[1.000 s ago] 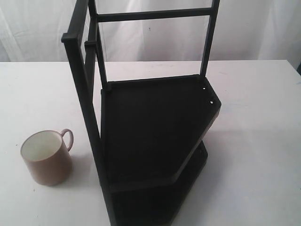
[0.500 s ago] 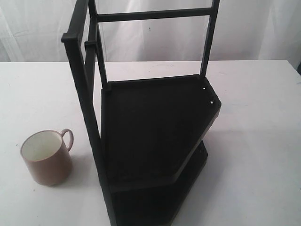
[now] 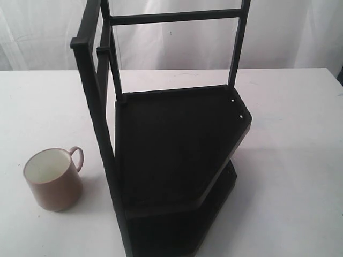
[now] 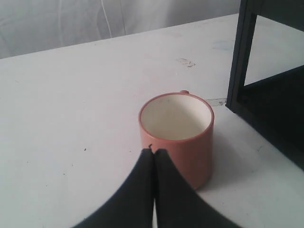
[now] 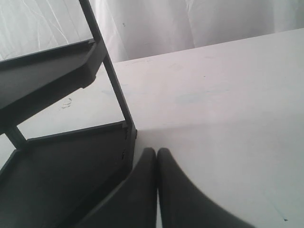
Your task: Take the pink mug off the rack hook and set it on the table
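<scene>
The pink mug stands upright on the white table, left of the black rack, its handle toward the rack. The rack hook juts from the upper side bar with nothing hanging on it. In the left wrist view the mug sits just beyond my left gripper, which is shut and empty. My right gripper is shut and empty too, hovering over the table beside the rack's lower shelf. Neither gripper shows in the exterior view.
The tall black rack takes up the middle of the table, with two shelves and upright bars. A white curtain hangs behind the table's far edge. White tabletop stretches to the rack's right.
</scene>
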Available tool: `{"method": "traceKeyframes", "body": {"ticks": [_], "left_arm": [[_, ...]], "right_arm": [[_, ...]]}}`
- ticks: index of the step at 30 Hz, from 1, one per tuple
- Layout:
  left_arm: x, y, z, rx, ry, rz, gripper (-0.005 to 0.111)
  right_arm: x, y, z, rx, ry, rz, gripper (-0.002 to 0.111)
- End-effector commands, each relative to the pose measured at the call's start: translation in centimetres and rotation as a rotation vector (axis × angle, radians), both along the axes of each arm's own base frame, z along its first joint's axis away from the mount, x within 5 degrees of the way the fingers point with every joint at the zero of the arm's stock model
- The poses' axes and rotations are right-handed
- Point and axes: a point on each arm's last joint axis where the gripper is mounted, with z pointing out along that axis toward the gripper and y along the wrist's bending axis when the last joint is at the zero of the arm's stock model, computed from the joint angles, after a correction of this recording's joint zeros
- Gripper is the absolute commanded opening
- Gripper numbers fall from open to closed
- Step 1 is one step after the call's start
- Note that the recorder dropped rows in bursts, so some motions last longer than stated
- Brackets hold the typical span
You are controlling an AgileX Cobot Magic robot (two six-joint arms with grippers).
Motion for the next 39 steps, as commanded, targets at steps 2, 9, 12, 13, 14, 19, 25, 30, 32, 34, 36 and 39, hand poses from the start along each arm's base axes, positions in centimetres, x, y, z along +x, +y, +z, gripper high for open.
{"method": "traceKeyframes", "body": {"ticks": [2, 9, 12, 13, 14, 19, 25, 30, 32, 34, 36, 39], "left_arm": [[-0.64, -0.07, -0.74, 0.011, 0.039, -0.017, 0.000], [-0.98, -0.07, -0.64, 0.007, 0.009, -0.022, 0.000], [-0.98, -0.07, -0.65, 0.008, 0.010, -0.022, 0.000], [-0.98, -0.07, -0.65, 0.008, 0.010, -0.022, 0.000], [-0.98, -0.07, -0.65, 0.008, 0.010, -0.022, 0.000], [-0.98, -0.07, -0.65, 0.008, 0.010, -0.022, 0.000], [-0.98, -0.07, -0.65, 0.008, 0.010, -0.022, 0.000], [-0.98, -0.07, -0.65, 0.008, 0.010, -0.022, 0.000], [-0.98, -0.07, -0.65, 0.008, 0.010, -0.022, 0.000], [-0.98, -0.07, -0.65, 0.008, 0.010, -0.022, 0.000], [-0.98, -0.07, -0.65, 0.008, 0.010, -0.022, 0.000], [-0.98, -0.07, -0.65, 0.008, 0.010, -0.022, 0.000]], "right_arm": [[0.01, 0.00, -0.06, 0.003, 0.000, -0.002, 0.000], [0.02, 0.00, -0.04, 0.004, -0.002, -0.002, 0.000], [0.02, 0.00, -0.04, 0.004, -0.002, -0.002, 0.000], [0.02, 0.00, -0.04, 0.004, -0.002, -0.002, 0.000], [0.02, 0.00, -0.04, 0.004, -0.002, -0.002, 0.000], [0.02, 0.00, -0.04, 0.004, -0.002, -0.002, 0.000], [0.01, 0.00, -0.06, 0.003, 0.000, -0.002, 0.000], [0.01, 0.00, -0.06, 0.003, 0.000, -0.002, 0.000], [0.01, 0.00, -0.06, 0.003, 0.000, -0.002, 0.000], [0.02, 0.00, -0.04, 0.009, -0.001, -0.002, 0.000], [0.02, 0.00, -0.04, 0.017, 0.001, -0.004, 0.000], [0.02, 0.00, -0.04, 0.017, 0.001, -0.004, 0.000]]}}
